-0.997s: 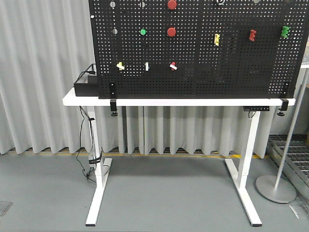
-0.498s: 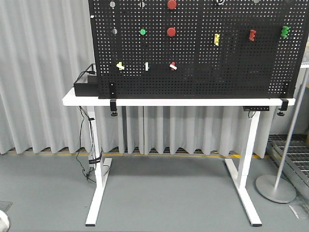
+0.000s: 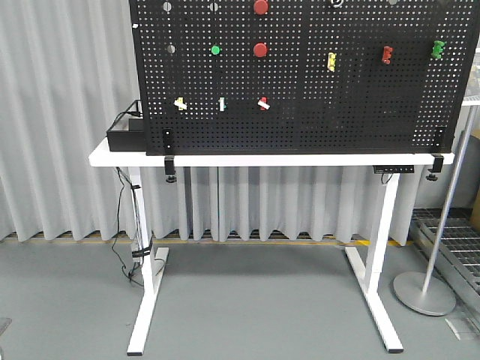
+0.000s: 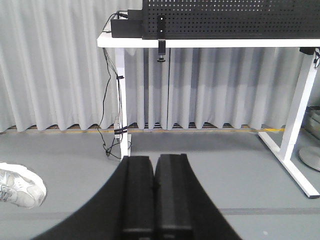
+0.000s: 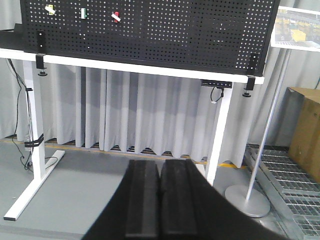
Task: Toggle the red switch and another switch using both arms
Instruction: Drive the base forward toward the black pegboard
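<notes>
our left gripper (image 4: 154,160) has its two black fingers pressed flat together with nothing between them, and our right gripper (image 5: 160,165) is the same, closed and empty. both hang low and well apart from the work, looking towards the pegboard (image 3: 315,82) clamped upright on the white table (image 3: 270,159). the red switch (image 3: 262,103) sits in the board's lower row, left of the middle, and the pale yellow switch (image 3: 180,103) is at the left end of that row, with the green-based toggle (image 3: 222,104) between them. the left wrist view shows only the board's bottom edge, so we judge the reach has hardly begun. we should raise both arms, left to yellow and right to red, keep the fingers closed as a narrow pusher, push each lever across its pivot and not into the board, and steer clear of the middle toggle
</notes>
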You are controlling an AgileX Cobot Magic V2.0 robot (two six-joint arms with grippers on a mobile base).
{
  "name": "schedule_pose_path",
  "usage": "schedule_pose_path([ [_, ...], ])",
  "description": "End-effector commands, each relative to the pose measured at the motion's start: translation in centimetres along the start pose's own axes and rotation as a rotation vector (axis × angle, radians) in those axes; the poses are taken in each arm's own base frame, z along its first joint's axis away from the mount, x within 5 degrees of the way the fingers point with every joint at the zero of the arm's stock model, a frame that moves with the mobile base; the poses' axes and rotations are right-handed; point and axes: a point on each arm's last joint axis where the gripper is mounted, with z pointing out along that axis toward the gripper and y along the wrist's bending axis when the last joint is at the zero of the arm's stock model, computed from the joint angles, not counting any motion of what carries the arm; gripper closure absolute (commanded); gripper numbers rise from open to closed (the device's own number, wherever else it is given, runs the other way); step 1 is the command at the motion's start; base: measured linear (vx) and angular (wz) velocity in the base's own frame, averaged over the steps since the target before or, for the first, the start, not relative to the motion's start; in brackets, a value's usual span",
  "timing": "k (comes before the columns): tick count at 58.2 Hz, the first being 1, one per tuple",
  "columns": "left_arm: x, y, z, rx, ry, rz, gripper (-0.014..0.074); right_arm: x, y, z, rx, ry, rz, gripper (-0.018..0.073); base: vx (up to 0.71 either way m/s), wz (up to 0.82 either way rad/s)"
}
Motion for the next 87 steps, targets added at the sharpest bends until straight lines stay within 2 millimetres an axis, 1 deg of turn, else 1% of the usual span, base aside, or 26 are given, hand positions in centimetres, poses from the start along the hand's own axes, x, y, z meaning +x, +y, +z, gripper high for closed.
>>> schedule_pose_path([
  [1, -0.08, -0.01, 0.06, 0.004, -0.067, -0.009, 0.0594, -0.55, -0.06, 0.06, 0.010, -0.070, -0.001, 0.0566, 0.08, -0.01],
  [48, -0.08, -0.01, 0.06, 0.004, -0.067, -0.008, 0.0594, -0.55, -0.06, 0.06, 0.010, -0.070, -0.001, 0.0566, 0.12, -0.02],
  [87, -0.08, -0.01, 0.06, 0.004, -0.067, -0.008, 0.0594, -0.55, -0.06, 0.06, 0.010, -0.070, -0.001, 0.0566, 0.21, 0.01],
])
